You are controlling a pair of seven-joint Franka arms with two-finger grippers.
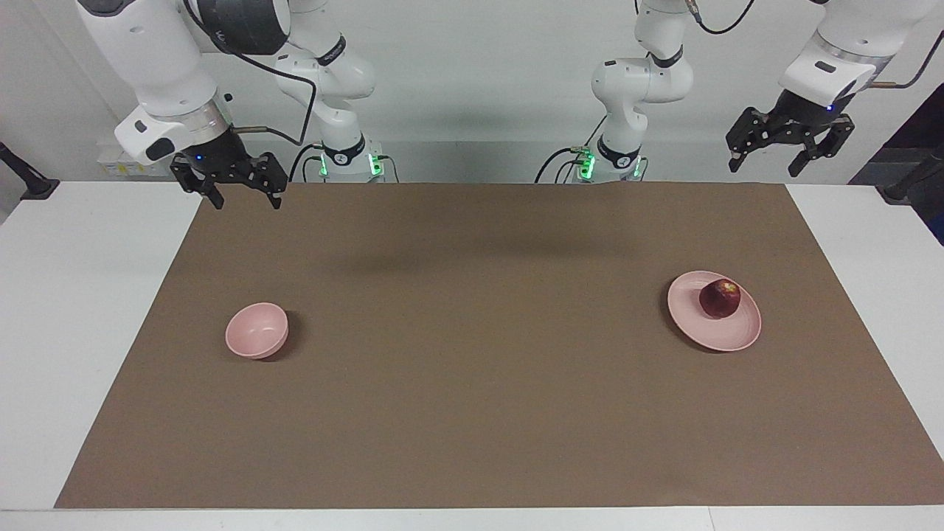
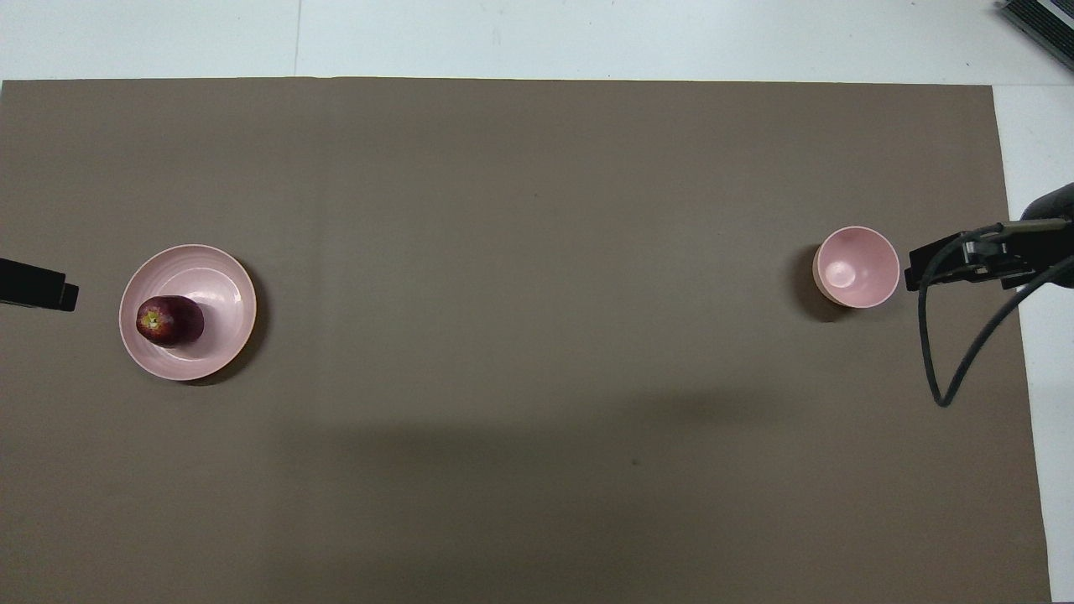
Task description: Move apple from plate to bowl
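2 grippers (image 1: 790, 153) (image 1: 245, 192) apart-jawed; 1 apple (image 1: 720, 299)

Dark red apple (image 1: 720, 299), yellowish patch uppermost, resting off-centre on a flat pale pink plate (image 1: 730, 335) at right of centre in the facing view. Deep pale pink bowl (image 1: 256, 330), upright and empty, at left of centre.

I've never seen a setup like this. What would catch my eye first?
Probably the dark red apple, sitting on a pale pink plate toward the left arm's end of the brown mat. A small pink bowl stands empty toward the right arm's end. Both hands, left and right, hang open in the air, holding nothing.
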